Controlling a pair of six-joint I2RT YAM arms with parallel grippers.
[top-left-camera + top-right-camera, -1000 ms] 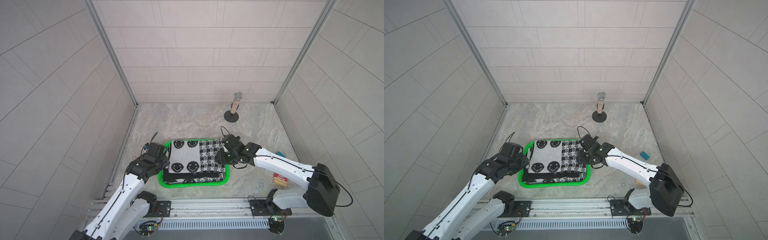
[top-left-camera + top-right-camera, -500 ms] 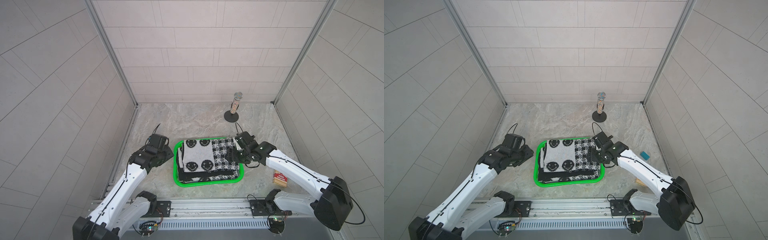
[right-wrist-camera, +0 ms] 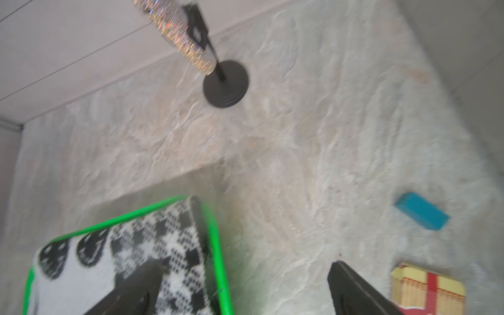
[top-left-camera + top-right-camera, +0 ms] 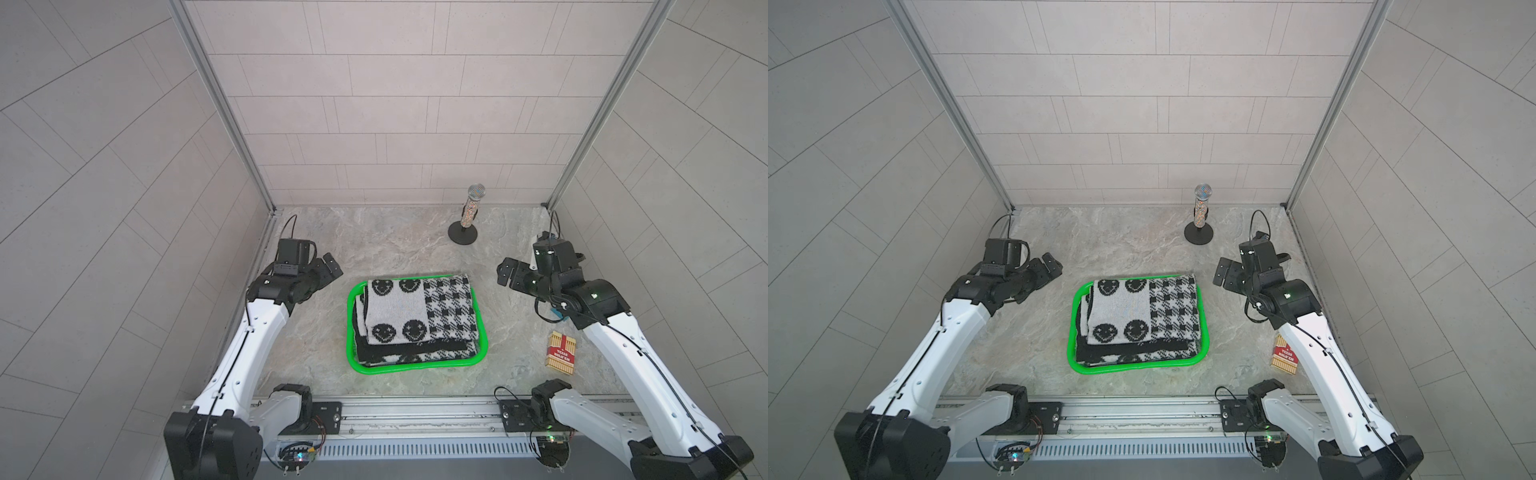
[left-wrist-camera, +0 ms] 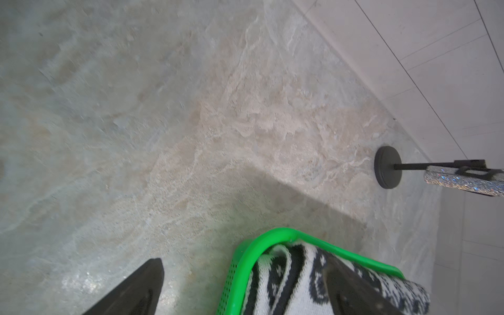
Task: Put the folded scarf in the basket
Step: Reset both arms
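The folded scarf (image 4: pixel 415 316), knitted in black and white with smiley faces on one half and a houndstooth check on the other, is seen lying inside the basket (image 4: pixel 351 332) at the middle of the table (image 4: pixel 386 245). In both top views the green rim is left showing along the near side and the robot's left side, while the far rim is largely covered by the scarf's edge.

The left tool (image 4: pixel 329 269) is held off the basket's far-left corner, apart from both rim and cloth. Its fingers (image 5: pixel 141 286) are shown spread wide in the left wrist view, and nothing is pinched between them. One finger is overlapped with the scarf in that picture, yet a clear gap is shown in a top view (image 4: pixel 1051 267).

The right tool (image 4: pixel 509 276) is held off the far-right corner of the basket, also apart from it. Its fingers (image 3: pixel 351 289) are likewise spread, with nothing gripped. The scarf is thus placed between the two tools and is touched by neither.

A glittered microphone (image 4: pixel 471 208) is stood upright on a round black base near the back wall. A card box (image 4: pixel 561 351) is laid on the table beside the right arm, and a small blue block (image 3: pixel 421 214) is seen near it.
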